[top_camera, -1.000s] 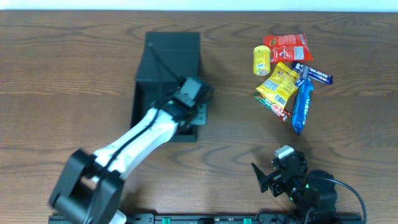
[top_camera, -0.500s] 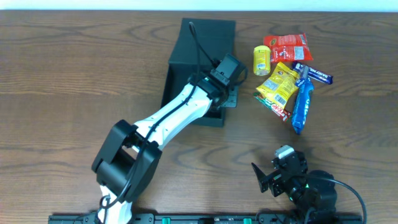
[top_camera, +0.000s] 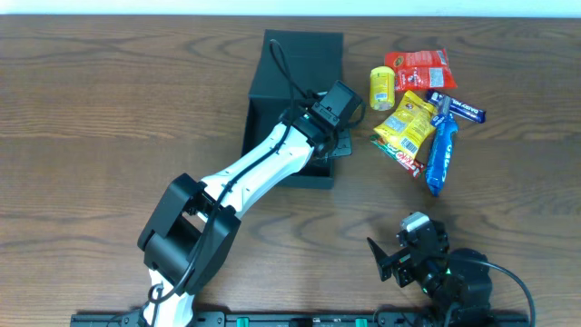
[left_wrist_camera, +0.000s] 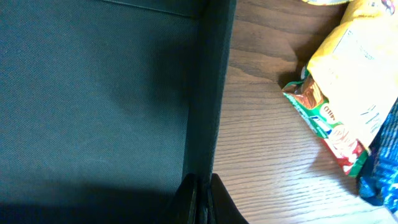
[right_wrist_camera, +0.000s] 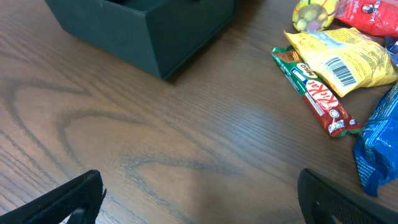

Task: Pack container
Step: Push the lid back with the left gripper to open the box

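Snacks (top_camera: 418,113), six, lie beside one container (top_camera: 304,59); left gripper (left_wrist_camera: 200,186) pinches its wall, right gripper (right_wrist_camera: 202,196) gapes.

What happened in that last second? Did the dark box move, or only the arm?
The left end effector, shut on the container's side wall, dragged it to the right across the table, close to the snack packets. Most of the slide came early, with only a slight shift since. The snack packets and the open right end effector stayed put.
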You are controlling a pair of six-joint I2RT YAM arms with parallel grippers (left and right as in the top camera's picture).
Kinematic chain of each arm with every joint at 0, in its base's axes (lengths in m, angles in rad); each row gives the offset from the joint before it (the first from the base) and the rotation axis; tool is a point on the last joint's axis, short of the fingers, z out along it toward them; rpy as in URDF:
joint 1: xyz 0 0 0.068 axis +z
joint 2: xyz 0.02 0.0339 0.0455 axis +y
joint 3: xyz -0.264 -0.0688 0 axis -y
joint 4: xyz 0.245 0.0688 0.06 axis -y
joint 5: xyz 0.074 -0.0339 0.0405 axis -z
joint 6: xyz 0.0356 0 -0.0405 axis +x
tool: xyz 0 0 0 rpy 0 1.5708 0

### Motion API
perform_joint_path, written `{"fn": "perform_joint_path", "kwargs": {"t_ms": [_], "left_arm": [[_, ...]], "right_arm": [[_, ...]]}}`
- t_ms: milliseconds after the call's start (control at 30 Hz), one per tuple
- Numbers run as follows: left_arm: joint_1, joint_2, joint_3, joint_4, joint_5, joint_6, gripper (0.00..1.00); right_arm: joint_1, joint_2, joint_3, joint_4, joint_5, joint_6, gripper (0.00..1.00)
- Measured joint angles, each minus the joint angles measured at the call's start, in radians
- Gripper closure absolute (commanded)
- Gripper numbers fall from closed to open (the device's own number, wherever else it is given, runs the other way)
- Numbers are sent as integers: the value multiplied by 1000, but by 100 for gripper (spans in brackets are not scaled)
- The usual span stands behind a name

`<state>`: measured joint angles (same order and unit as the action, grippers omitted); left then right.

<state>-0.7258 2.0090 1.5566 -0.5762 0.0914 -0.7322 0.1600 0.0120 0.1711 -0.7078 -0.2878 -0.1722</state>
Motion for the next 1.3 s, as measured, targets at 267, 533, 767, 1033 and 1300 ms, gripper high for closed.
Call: {"fn": "perform_joint_path", "kwargs": {"t_ms": [267,533,767,1033,1300], "left_arm": [[-3,0,0,0,3,-56,78],[-3,0,26,-42,9,39,34],[-3,-1,236,-230,-15,138,37],[-3,-127,353,-449,-180,193,35],[-2,-348,369,-634,-388,218,30]], "right_arm": [[0,0,0,0,0,0,1],[0,0,0,0,0,0,1],[0,0,0,0,0,0,1],[0,0,0,0,0,0,1],[0,0,0,-2,15,0,1]]}}
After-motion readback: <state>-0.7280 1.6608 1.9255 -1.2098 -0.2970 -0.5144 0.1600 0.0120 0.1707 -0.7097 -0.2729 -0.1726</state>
